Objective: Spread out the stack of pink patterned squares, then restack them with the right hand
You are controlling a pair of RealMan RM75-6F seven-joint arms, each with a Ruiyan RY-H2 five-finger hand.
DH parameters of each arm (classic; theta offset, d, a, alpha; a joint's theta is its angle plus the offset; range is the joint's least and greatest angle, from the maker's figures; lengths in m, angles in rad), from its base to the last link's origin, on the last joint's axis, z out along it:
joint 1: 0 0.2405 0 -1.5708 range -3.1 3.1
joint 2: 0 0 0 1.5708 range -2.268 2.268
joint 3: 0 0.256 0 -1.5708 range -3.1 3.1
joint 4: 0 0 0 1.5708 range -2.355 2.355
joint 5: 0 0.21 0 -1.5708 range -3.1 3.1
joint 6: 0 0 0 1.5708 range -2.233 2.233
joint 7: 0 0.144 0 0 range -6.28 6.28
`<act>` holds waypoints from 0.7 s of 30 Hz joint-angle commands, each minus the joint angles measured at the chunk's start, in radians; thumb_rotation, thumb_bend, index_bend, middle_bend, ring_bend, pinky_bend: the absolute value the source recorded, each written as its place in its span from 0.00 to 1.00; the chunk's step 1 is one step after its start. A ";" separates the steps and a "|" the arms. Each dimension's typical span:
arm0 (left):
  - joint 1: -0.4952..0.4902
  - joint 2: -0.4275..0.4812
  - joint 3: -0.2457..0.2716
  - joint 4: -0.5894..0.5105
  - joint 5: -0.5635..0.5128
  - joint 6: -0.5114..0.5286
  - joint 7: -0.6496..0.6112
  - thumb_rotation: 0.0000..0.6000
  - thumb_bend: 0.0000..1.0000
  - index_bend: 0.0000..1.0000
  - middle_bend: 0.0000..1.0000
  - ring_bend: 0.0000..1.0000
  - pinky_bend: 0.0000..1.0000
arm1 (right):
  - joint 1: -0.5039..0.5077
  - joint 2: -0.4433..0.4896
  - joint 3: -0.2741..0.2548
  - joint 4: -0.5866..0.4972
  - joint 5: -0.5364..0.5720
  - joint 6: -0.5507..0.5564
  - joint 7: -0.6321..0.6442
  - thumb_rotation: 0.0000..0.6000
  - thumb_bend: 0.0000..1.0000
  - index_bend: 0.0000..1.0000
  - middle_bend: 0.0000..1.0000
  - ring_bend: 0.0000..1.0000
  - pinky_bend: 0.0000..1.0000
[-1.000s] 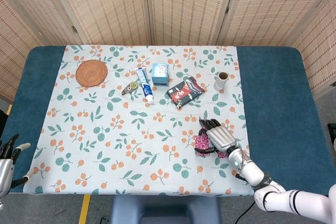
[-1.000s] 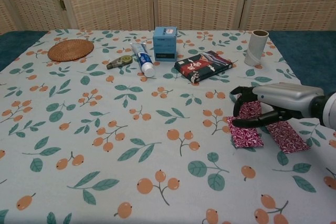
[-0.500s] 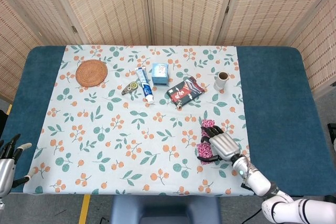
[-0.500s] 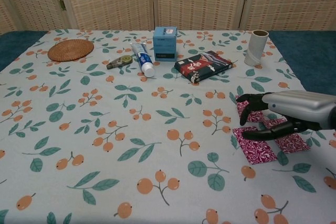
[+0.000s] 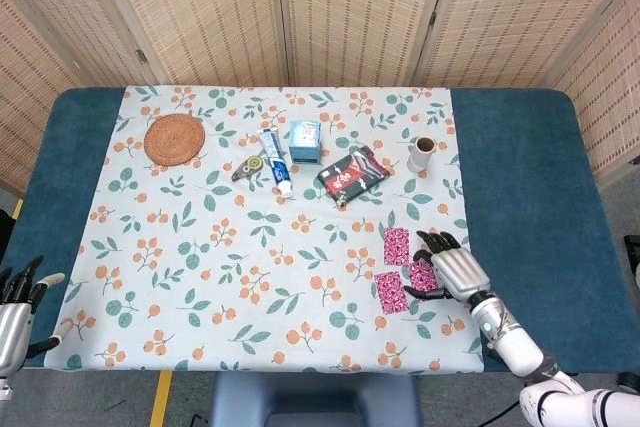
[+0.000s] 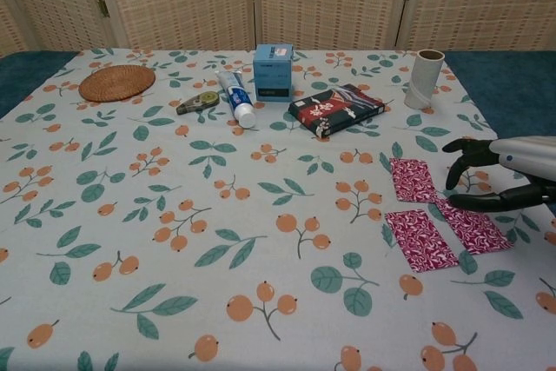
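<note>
Three pink patterned squares lie apart on the floral cloth at the front right: a far one (image 5: 397, 245) (image 6: 412, 180), a near one (image 5: 390, 291) (image 6: 420, 240) and a right one (image 5: 422, 275) (image 6: 473, 225). My right hand (image 5: 455, 269) (image 6: 508, 175) sits just right of them with its fingers apart and nothing in it; its thumb lies over the right square's far edge. My left hand (image 5: 15, 309) hangs off the table's front left corner, fingers spread and empty, and shows only in the head view.
Along the far side stand a woven coaster (image 5: 174, 138), a correction-tape roller (image 5: 248, 168), a toothpaste tube (image 5: 275, 160), a blue box (image 5: 305, 140), a dark red packet (image 5: 352, 173) and a small white cardboard tube. The cloth ends at blue table edges (image 5: 520, 197).
My right hand has slid right off the squares, after shifting only the near one toward the front. They were bunched under its fingers and now lie as three separate pieces. The left hand has stayed put.
</note>
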 commanded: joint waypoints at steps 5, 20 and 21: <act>0.002 0.002 -0.001 -0.003 -0.003 0.003 0.006 1.00 0.28 0.27 0.08 0.15 0.00 | 0.004 -0.022 0.009 0.045 0.006 -0.025 0.021 0.19 0.26 0.29 0.06 0.00 0.00; 0.003 0.002 0.003 -0.001 -0.005 -0.003 0.004 1.00 0.28 0.30 0.08 0.16 0.00 | -0.011 -0.030 -0.007 0.055 -0.005 -0.035 0.019 0.19 0.26 0.29 0.06 0.00 0.00; 0.003 0.002 0.003 -0.001 -0.005 -0.003 0.003 1.00 0.28 0.30 0.08 0.16 0.00 | -0.014 -0.028 -0.010 0.052 -0.007 -0.032 0.018 0.19 0.26 0.29 0.06 0.00 0.00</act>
